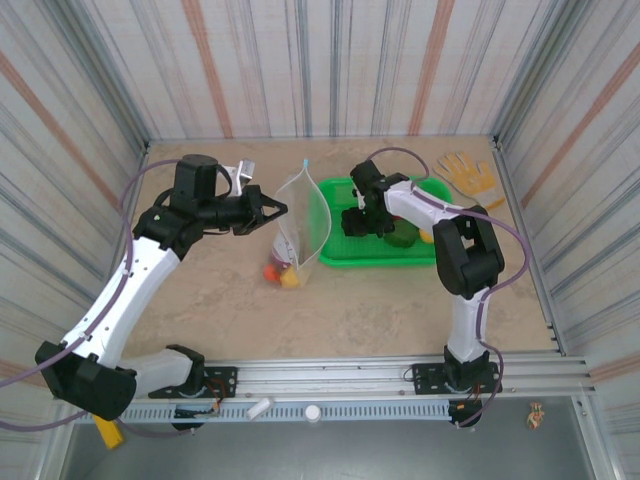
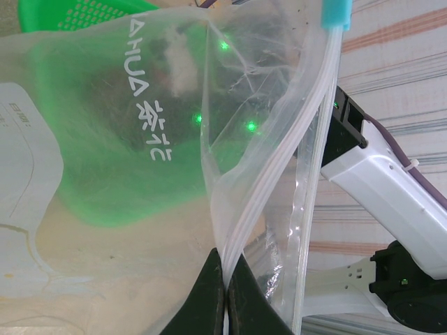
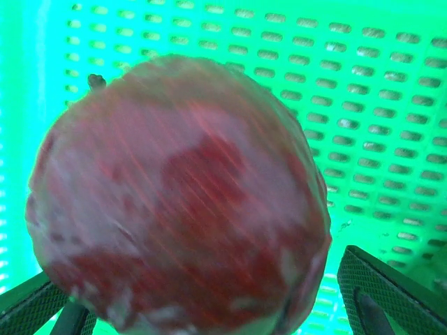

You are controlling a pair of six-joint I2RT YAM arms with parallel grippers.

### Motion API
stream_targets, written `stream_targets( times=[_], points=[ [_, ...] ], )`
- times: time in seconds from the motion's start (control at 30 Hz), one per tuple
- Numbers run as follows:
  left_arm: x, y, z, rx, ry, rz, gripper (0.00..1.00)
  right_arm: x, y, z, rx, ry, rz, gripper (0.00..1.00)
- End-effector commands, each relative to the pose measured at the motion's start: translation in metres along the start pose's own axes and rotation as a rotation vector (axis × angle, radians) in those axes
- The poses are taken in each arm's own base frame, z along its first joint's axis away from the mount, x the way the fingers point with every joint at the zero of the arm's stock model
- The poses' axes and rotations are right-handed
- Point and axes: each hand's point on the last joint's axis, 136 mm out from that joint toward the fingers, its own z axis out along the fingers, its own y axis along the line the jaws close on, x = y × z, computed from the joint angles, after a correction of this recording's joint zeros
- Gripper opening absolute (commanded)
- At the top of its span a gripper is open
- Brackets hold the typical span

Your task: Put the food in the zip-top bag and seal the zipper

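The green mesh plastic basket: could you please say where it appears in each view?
Top external: green mesh plastic basket right of centre, beside the clear zip-top bag.
Left wrist: basket top-left, behind that bag.
Right wrist: basket behind a red round fruit.
Shared landmark: the bag.

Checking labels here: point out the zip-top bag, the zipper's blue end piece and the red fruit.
zip-top bag (image 1: pixel 301 218): top view, clear side wall.
blue end piece (image 2: pixel 336 12): left wrist view, its middle.
red fruit (image 3: pixel 178 195): right wrist view, its front face.
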Motion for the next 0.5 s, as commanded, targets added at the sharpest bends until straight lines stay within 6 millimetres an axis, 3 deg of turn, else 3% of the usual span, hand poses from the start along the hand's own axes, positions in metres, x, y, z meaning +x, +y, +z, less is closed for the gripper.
stream_targets(
  times=[0.0, 0.27, 0.47],
  points=[
    [0.004, -0.002, -0.003, 0.000, 0.000, 0.027, 0.00, -0.014, 0.004, 0.000, -0.029, -0.026, 0.006, 0.89],
    [0.005, -0.001, -0.003, -0.002, 0.000, 0.022, 0.00, -0.030, 0.017, 0.001, -0.082, -0.056, 0.005, 0.90],
    [0.005, -0.001, -0.004, -0.004, -0.005, 0.025, 0.00, -0.027, 0.017, 0.001, -0.082, -0.045, 0.013, 0.72]
  ],
)
